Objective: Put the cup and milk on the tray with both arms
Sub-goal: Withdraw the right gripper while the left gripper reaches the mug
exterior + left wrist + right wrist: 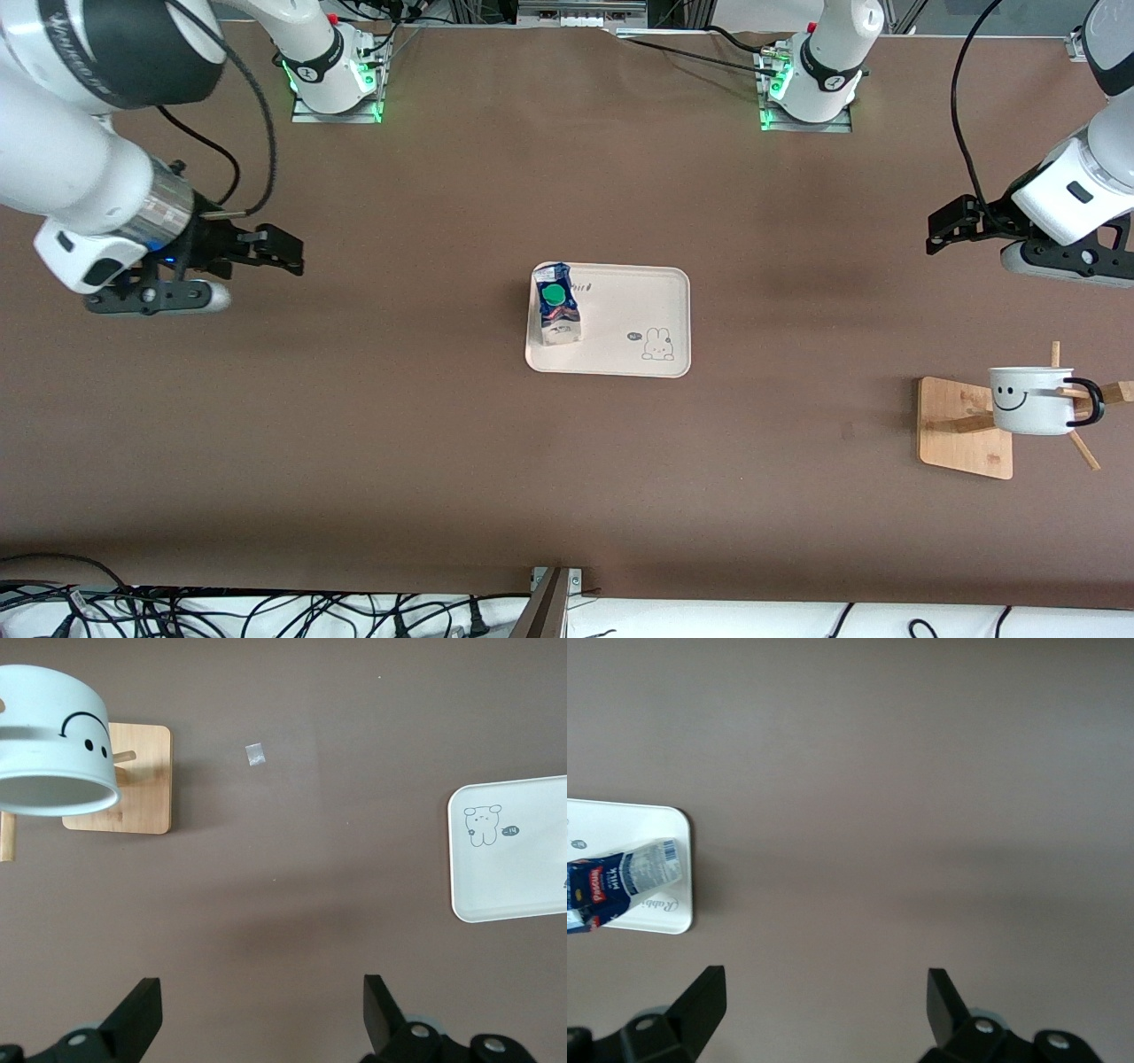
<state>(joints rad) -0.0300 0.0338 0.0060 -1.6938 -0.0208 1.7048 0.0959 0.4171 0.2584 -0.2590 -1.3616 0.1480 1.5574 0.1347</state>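
The cream tray lies at the table's middle. The milk, blue and white with a green cap, stands on it at the end toward the right arm. The cup, white with a black smiley face, hangs on a wooden peg stand at the left arm's end. My left gripper is open and empty over bare table. The left wrist view shows it, the cup and a tray corner. My right gripper is open and empty over bare table. The right wrist view shows it, the milk and the tray.
The stand's bamboo base sits under the cup, with wooden pegs sticking out. A small pale patch lies on the table between stand and tray. Cables run along the table's near edge.
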